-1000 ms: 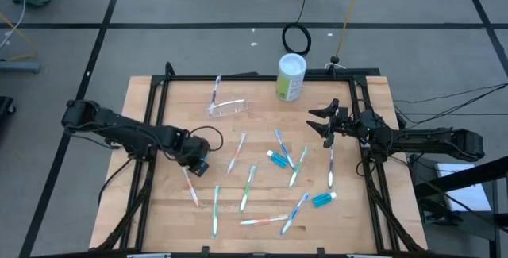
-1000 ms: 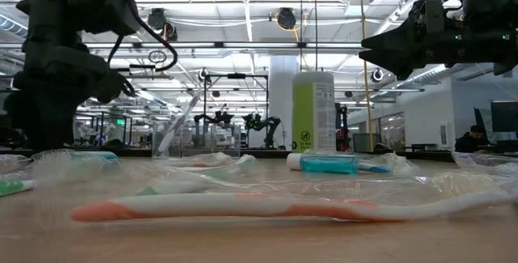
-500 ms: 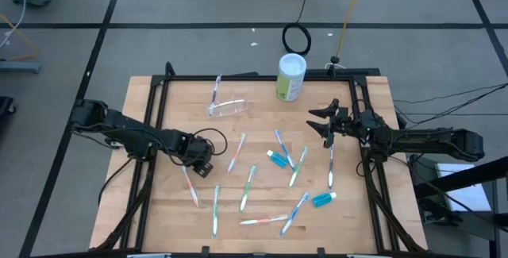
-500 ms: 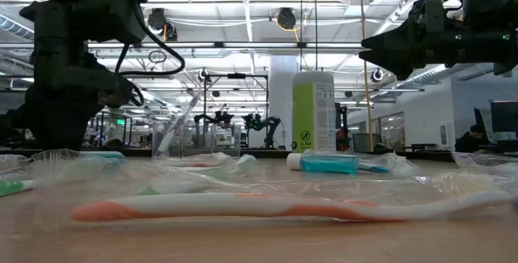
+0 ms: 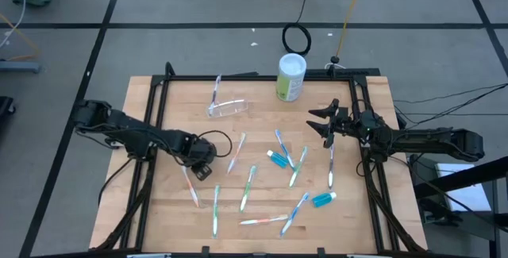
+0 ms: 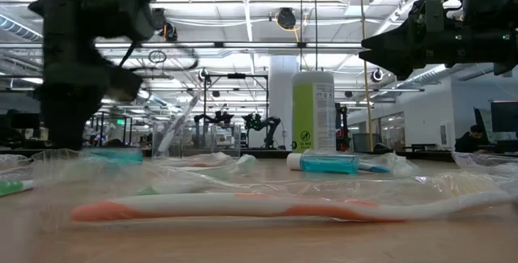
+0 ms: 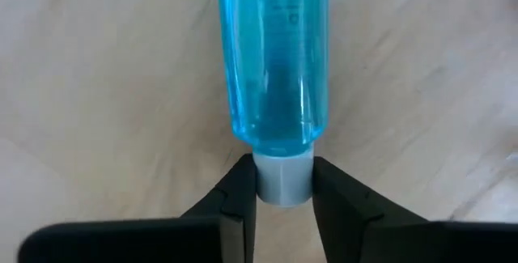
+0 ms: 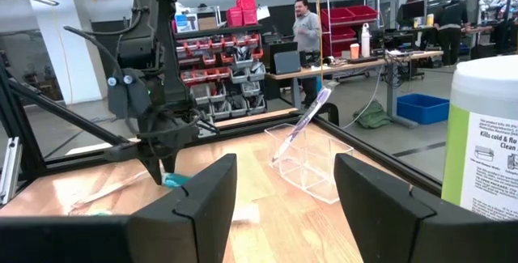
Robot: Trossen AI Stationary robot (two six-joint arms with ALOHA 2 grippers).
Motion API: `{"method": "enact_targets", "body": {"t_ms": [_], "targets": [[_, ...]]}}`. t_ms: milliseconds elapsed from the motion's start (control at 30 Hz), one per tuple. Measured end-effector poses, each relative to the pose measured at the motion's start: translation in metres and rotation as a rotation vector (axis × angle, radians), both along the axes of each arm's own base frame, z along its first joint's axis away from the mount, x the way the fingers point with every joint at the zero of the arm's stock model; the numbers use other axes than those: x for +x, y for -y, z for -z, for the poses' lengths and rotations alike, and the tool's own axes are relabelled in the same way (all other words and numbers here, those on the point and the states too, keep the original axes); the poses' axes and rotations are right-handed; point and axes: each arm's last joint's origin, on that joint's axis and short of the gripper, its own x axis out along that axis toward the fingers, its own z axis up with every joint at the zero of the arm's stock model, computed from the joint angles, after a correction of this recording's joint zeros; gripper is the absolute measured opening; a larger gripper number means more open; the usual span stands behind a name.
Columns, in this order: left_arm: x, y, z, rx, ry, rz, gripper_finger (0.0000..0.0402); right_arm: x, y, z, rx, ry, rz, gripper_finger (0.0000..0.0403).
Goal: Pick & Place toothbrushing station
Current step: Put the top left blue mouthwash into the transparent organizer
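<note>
Glossy clear-blue plastic toothpaste tube (image 7: 273, 61), matt wooden table (image 7: 97, 93)

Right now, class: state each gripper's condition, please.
Left gripper: closed on the blue toothpaste tube, at its grey cap.
Right gripper: open, holding nothing.

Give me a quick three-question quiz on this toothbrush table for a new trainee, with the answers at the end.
1. True or false: the left gripper is shut on the cap end of a clear blue toothpaste tube.
2. Multiple choice: the right gripper, over the table's right side, is A) open and empty, B) shut on a toothbrush, C) shut on a tube.
3. Short answer: what stands tilted in the clear plastic holder near the table's far edge?

Key
1. True.
2. A.
3. A pale purple toothbrush.
</note>
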Motion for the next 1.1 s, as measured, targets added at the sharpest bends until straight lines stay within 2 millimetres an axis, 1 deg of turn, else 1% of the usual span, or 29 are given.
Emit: {"method": "enact_targets", "body": {"t_ms": [100, 167, 267, 333, 400, 467, 567, 633, 733, 833, 900, 1000, 1100], "targets": [[0.018, 0.0, -0.024, 0.093, 0.109, 0.11, 0.0098, 0.0, 0.0, 0.0, 0.0, 0.0, 0.0, 0.0201], [0.027, -0.001, -0.039, 0.217, 0.145, 0.192, 0.01, 0.0, 0.0, 0.0, 0.0, 0.0, 0.0, 0.0201], [0.042, -0.005, -0.067, 0.475, 0.203, 0.326, 0.0099, 0.0, 0.0, 0.0, 0.0, 0.0, 0.0, 0.0201], [0.051, -0.009, -0.088, 0.686, 0.224, 0.383, 0.0098, 0.0, 0.0, 0.0, 0.0, 0.001, 0.0, 0.0201], [0.057, -0.014, -0.107, 0.877, 0.184, 0.477, 0.0098, 0.0, 0.0, 0.0, 0.003, 0.001, -0.001, 0.0201], [0.062, -0.02, -0.124, 1.01, 0.127, 0.575, 0.0099, 0.0, 0.0, 0.0, 0.003, 0.002, 0.0, 0.0201], [0.068, -0.037, -0.144, 1.13, 0.065, 0.62, 0.0099, 0.0, 0.0, 0.0, 0.003, 0.002, -0.001, 0.0201], [0.07, -0.05, -0.151, 1.169, 0.027, 0.638, 0.0099, 0.0, 0.0, 0.0, 0.003, 0.002, 0.0, 0.0201], [0.07, -0.07, -0.15, 1.211, -0.114, 0.736, 0.0099, 0.0, 0.0, 0.0, 0.003, 0.002, 0.0, 0.0201], [0.074, -0.088, -0.141, 1.277, -0.386, 0.843, 0.0099, 0.0, 0.0, 0.0, 0.003, 0.002, 0.0, 0.0201], [0.08, -0.098, -0.132, 1.3, -0.549, 0.902, 0.0099, 0.0, 0.0, 0.0, 0.003, 0.001, 0.0, 0.0201], [0.091, -0.108, -0.112, 1.25, -0.693, 1.039, 0.0099, 0.0, 0.0, 0.0, 0.002, 0.003, 0.0, 0.0201], [0.103, -0.111, -0.087, 1.204, -0.874, 1.172, 0.0099, 0.0, 0.0, 0.0, 0.002, 0.003, 0.0, 0.0201]]}}
